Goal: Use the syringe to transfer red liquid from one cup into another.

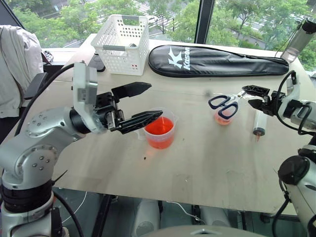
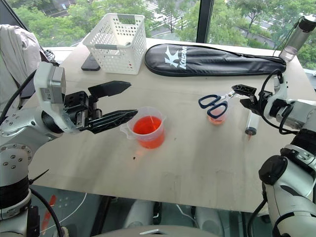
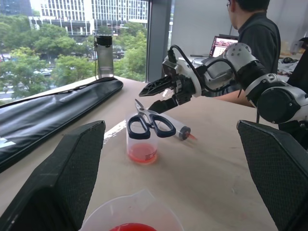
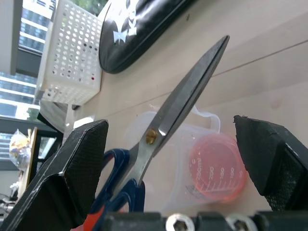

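Left tool (image 1: 143,102) hangs level, fingers spread wide, pointing across toward the right tool (image 1: 252,97), itself gaping and aimed back.

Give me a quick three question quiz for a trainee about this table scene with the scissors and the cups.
1. True or false: the blue-handled scissors rest on top of the small cup.
2. Which lies closest to the right end effector? A) white basket B) syringe C) black racket bag
3. Fill in: the beaker holds ____ liquid.

Key: 1 true; 2 B; 3 red. Both the left end effector and the right one are open and hold nothing.
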`<action>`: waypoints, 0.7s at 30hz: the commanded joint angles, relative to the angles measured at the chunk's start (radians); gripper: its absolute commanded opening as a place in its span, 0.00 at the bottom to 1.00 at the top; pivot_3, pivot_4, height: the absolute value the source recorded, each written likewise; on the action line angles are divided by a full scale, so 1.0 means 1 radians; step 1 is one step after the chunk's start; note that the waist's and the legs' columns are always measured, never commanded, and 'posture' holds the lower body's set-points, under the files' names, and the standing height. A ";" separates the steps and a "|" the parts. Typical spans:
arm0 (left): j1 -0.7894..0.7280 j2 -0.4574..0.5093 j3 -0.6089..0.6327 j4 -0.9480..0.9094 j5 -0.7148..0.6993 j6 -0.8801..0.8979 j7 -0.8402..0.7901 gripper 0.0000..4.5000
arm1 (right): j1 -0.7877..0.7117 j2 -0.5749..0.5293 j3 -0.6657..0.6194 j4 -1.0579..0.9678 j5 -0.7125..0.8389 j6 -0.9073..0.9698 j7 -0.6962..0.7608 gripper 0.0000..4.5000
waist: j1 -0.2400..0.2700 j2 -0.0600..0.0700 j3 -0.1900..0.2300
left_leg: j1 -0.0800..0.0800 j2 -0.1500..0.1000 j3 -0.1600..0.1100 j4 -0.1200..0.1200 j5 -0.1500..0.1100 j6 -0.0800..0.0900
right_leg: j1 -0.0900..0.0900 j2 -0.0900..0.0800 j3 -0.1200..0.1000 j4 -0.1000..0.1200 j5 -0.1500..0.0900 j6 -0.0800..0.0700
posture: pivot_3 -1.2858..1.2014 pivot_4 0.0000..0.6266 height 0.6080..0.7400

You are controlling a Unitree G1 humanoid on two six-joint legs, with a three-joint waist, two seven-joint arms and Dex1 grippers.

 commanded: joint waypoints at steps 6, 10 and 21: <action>-0.006 0.013 0.014 -0.042 -0.007 -0.021 0.005 0.99 | -0.014 0.041 -0.021 0.011 0.025 -0.141 -0.017 1.00 | 0.000 0.001 0.000 | 0.000 0.000 0.000 -0.001 0.000 0.000 | 0.000 0.000 0.000 -0.001 0.000 0.000 | 0.52 0.24 0.88; -0.003 0.016 0.020 -0.047 -0.006 -0.022 0.010 0.99 | -0.006 0.059 -0.008 0.023 0.038 -0.169 -0.013 1.00 | -0.001 0.001 0.000 | 0.000 0.000 0.000 -0.001 0.000 0.000 | 0.000 0.000 0.000 -0.001 0.000 0.000 | 0.52 0.24 0.88; 0.010 0.034 0.039 -0.058 -0.011 -0.017 0.025 1.00 | 0.019 0.099 0.001 0.041 0.069 -0.266 -0.007 0.24 | -0.002 0.001 0.001 | 0.000 0.000 0.000 -0.002 0.000 0.000 | 0.000 0.000 0.000 -0.002 0.000 0.000 | 0.52 0.24 0.88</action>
